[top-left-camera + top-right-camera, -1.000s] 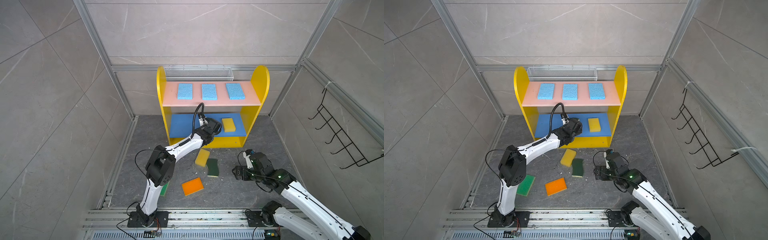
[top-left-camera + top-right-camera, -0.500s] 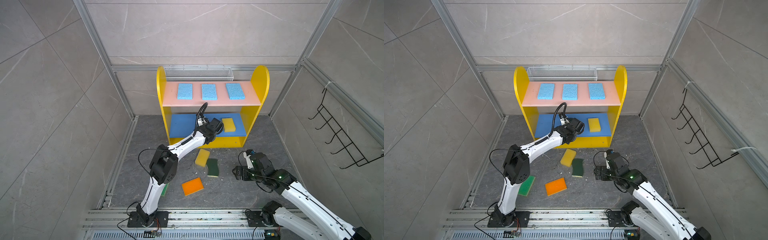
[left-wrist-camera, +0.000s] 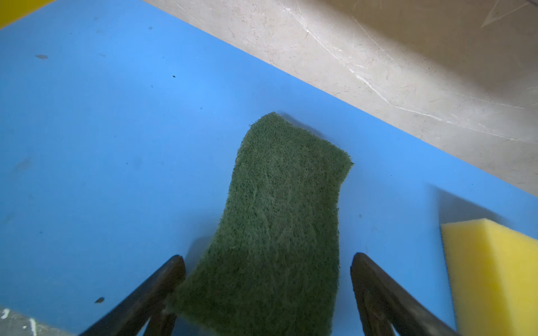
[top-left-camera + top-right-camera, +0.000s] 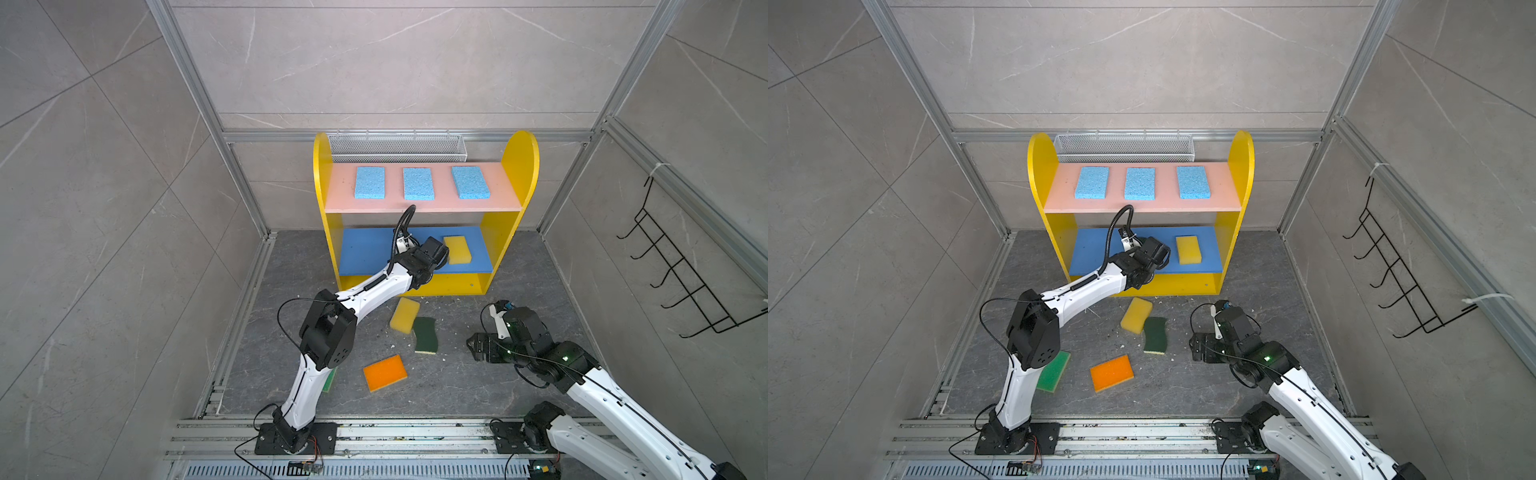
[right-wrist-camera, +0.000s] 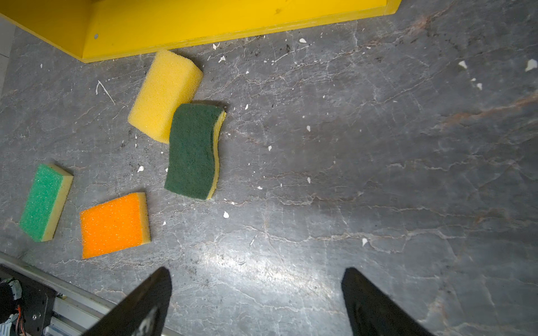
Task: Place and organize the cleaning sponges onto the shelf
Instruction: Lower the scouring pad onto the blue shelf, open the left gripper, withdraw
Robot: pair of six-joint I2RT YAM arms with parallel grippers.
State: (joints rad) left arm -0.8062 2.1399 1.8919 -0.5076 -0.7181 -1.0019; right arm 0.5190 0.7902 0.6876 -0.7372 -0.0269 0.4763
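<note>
**Asker:** Where is the left end effector (image 3: 267, 256)?

**Describer:** It reaches into the shelf (image 4: 519, 166), low over the blue middle board (image 3: 116, 131). Its jaws are spread and released. A dark green sponge (image 3: 285, 209) lies on the board between them, with a clear gap at one finger.

**Asker:** What else is on the shelf?

**Describer:** A yellow sponge (image 4: 457, 249) lies near it on the same board. Three light blue sponges (image 4: 418, 184) sit in a spaced row on the pink upper board (image 4: 340, 199).

**Asker:** And the right side?

**Describer:** The right end effector (image 5: 256, 269) hangs over the grey table (image 5: 378, 174), jaws wide, gripping nothing. In front of the shelf, a second yellow sponge (image 5: 164, 93) touches a second dark green sponge (image 5: 193, 151). An orange sponge (image 5: 113, 224) and a bright green sponge (image 5: 42, 200) lie apart nearby.
</note>
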